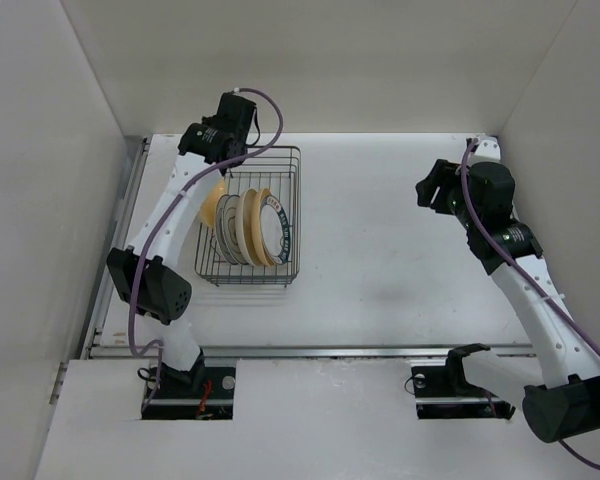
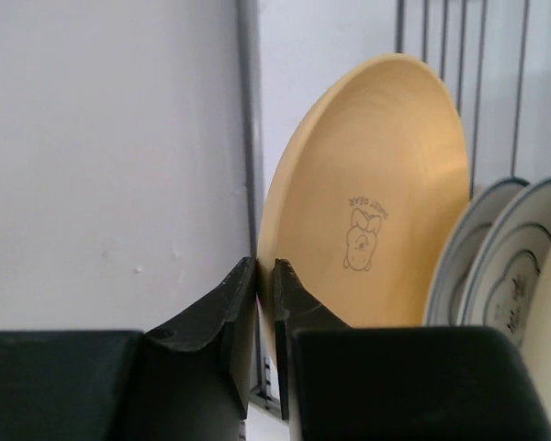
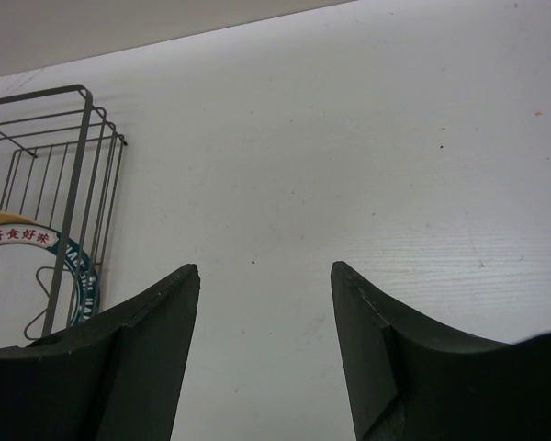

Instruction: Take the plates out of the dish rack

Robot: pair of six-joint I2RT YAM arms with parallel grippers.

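Down at the near edge of the table the two arm bases sit side by side. From there the left arm curves up the left side to the dish rack, which stands on the left half of the table toward the far side. Its wrist hangs over the rack's far left corner. The left jaws are clamped on the rim of a plain tan-yellow plate, with the thin edge pinched between the two black fingers. That plate stands on edge at the left end of the row, tilted, with a small bear drawing on its face; whether its lower edge rests in a slot I cannot tell. Just right of it the other plates stand on edge in the rack, packed closely. They are white ones with a thin dark ring, more tan ones, and at the right end the white plate with the wide dark-teal rim, which has red characters printed on it. The right arm reaches up the right side of the table, well apart from the rack. The right jaws stand apart with nothing between them, above bare table.
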